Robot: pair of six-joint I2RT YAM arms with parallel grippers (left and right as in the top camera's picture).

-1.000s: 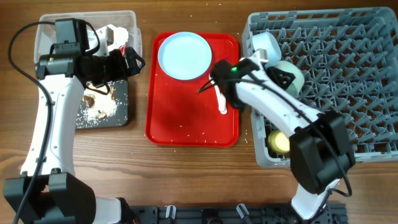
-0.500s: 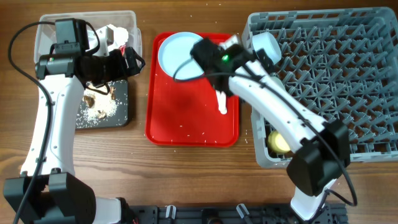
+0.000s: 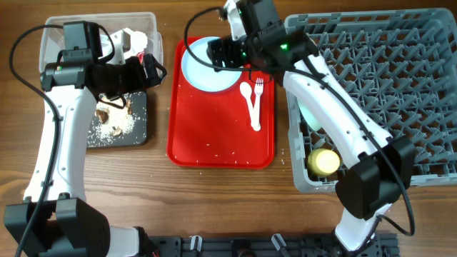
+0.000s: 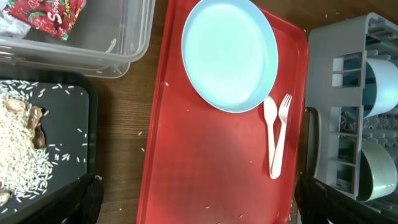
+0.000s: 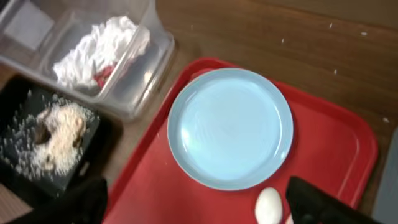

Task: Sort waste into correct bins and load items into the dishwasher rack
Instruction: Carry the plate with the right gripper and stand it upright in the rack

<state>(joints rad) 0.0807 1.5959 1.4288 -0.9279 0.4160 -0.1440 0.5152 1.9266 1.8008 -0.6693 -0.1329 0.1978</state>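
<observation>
Above the round plate [image 5: 230, 127] at the far end of the red tray [image 3: 214, 135], the right end effector [image 3: 220, 54] hung with fingers spread and nothing held, having swung there from over the dishwasher rack a second before. Both utensils lay untouched beside the plate, so I judged the plate the next item bound for the dishwasher rack [image 3: 400, 86], where a yellow cup [image 3: 323, 162] and bowls [image 4: 379, 68] already sat. Meanwhile the left end effector [image 3: 148, 70], also open and empty, had not moved from over the clear tub [image 3: 50, 43] and black tray [image 3: 139, 135]. Stray white grains dotted the wooden desk [image 3: 214, 207]; no room showed beyond it.
</observation>
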